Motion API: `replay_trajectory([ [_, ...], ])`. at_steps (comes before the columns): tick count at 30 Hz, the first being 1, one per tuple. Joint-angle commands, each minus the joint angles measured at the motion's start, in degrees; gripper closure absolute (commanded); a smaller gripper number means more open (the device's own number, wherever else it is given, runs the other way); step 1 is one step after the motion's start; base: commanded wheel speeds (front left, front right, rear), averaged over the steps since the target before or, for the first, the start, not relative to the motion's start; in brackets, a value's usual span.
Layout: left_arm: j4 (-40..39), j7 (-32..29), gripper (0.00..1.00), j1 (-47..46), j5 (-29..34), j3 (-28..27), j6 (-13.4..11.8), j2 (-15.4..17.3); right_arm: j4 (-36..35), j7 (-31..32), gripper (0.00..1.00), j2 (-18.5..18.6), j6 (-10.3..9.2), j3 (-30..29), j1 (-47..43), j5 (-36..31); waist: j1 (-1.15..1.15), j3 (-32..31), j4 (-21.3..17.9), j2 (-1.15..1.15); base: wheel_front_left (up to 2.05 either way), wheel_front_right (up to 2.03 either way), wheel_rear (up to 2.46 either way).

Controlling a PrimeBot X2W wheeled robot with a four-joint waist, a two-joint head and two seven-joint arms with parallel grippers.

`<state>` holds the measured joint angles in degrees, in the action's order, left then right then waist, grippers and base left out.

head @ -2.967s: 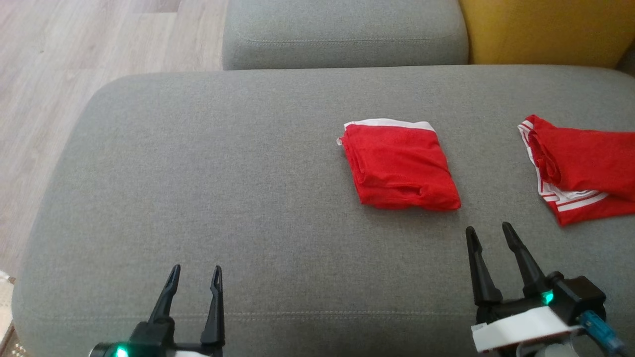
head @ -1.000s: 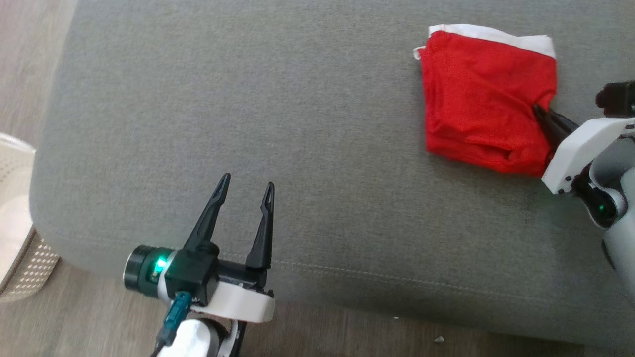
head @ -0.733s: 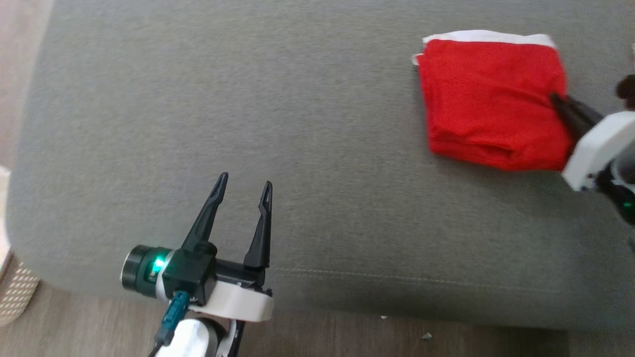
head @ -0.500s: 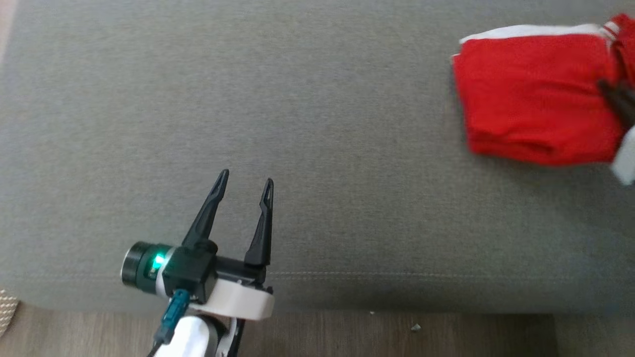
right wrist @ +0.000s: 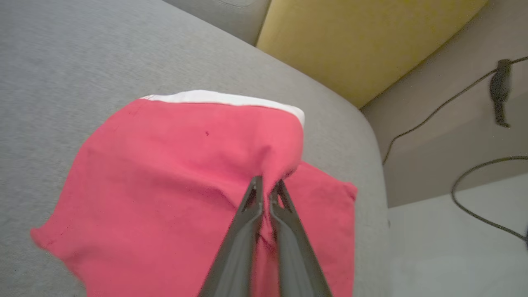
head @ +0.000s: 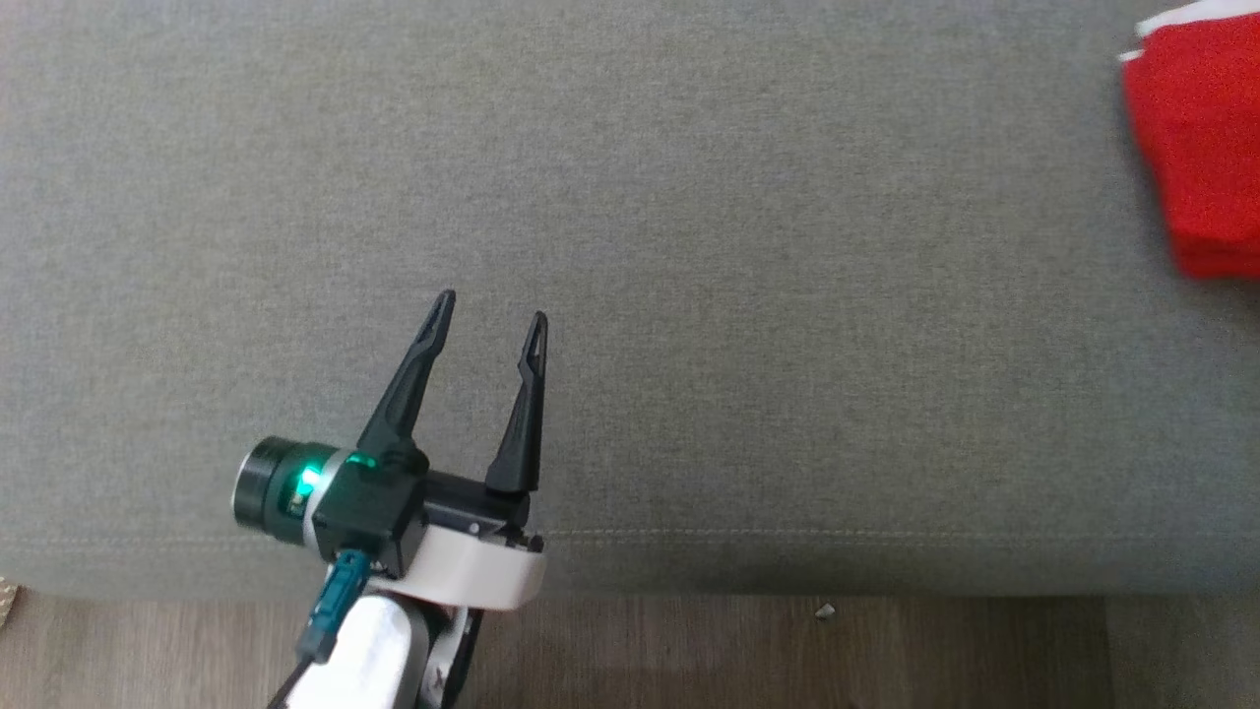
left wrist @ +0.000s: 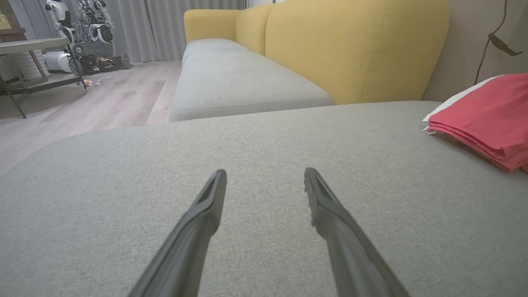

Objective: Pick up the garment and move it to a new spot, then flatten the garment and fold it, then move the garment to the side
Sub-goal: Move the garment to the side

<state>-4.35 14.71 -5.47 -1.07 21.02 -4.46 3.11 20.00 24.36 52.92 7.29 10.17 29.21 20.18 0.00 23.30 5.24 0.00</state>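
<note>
Last stage, apparently: folded red fabric garment (right wrist: 173,165) with white band, pinched by right gripper (right wrist: 266,183) fingers (right wrist: 243,231), sits at the grey sofa cushion (head: 689,246) end, unreleased; left gripper (head: 489,307) fingers (head: 413,374) spread, empty.

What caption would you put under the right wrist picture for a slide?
The right gripper pinches the folded red garment at one edge, above the grey sofa cushion, yellow backrest behind.

Head view: garment (head: 1203,148) is running off the R edge, w/ just one portion showing. Right wrist view: fabric is bunching over the right gripper (right wrist: 268,182) tips, partly covering them; bottom edge is cutting the cloth off. A red layer (right wrist: 326,214) beneath is lying mostly hidden; same item or separate, cannot tell.
</note>
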Motion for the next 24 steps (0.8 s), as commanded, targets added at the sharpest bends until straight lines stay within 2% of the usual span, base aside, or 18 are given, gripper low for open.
replay_trajectory([
  [1, -2.22, 0.29, 0.00, -1.65, 0.52, -1.95, 0.21, 0.24, -2.15, 0.12, 1.00, 2.90, 0.20, -0.61, -1.18, -0.55, 0.00, 0.26, 0.22, 0.00, 0.00, 0.00, 0.00],
  [5, -2.26, 0.29, 0.00, -1.99, 0.41, -2.33, 0.33, 0.38, -5.41, 1.98, 1.00, 1.99, 0.20, -3.98, -3.42, -4.29, 0.00, 0.71, 0.47, 0.00, 0.00, 0.00, 0.00],
  [11, -2.51, 0.29, 0.00, -2.65, 0.42, -2.39, 0.35, 0.34, -9.40, 3.17, 1.00, 0.73, 0.20, -9.10, -5.81, -14.46, 0.00, 1.66, 0.85, 0.00, 0.00, 0.00, 0.00],
  [12, -2.55, 0.29, 0.00, -2.75, 0.39, -2.41, 0.38, 0.33, -9.93, 3.18, 0.96, 0.37, 0.20, -10.09, -5.99, -16.07, 0.00, 1.80, 0.88, 0.00, 0.00, 0.00, 0.00],
  [13, -2.56, 0.29, 0.00, -2.83, 0.36, -2.45, 0.42, 0.33, -10.41, 3.04, 0.57, -0.30, 0.20, -11.15, -6.08, -17.46, 0.00, 1.89, 0.85, 0.00, 0.00, 0.00, 0.00],
  [14, -2.54, 0.29, 0.00, -2.90, 0.33, -2.50, 0.47, 0.32, -10.88, 2.93, 0.10, -0.82, 0.20, -11.74, -6.31, -18.77, 0.00, 1.94, 0.83, 0.00, 0.00, 0.00, 0.00],
  [15, -2.50, 0.29, 0.00, -2.95, 0.31, -2.55, 0.51, 0.32, -11.26, 2.85, 0.00, -1.43, 0.20, -12.45, -6.45, -20.03, 0.00, 1.95, 0.79, 0.00, 0.00, 0.00, 0.00],
  [20, -2.24, 0.29, 0.00, -2.97, 0.22, -2.79, 0.72, 0.31, -13.64, 0.64, 0.00, -4.82, 0.20, -16.09, -6.66, -28.44, 0.00, 1.13, 0.55, 0.00, 0.00, 0.00, 0.00],
  [24, -2.22, 0.29, 0.00, -2.68, 0.31, -3.20, 0.65, 0.46, -16.51, -7.20, 0.00, -10.86, 0.20, -17.60, -6.29, -31.17, 0.00, -0.32, 0.10, 0.00, 0.00, 0.00, 0.00],
])
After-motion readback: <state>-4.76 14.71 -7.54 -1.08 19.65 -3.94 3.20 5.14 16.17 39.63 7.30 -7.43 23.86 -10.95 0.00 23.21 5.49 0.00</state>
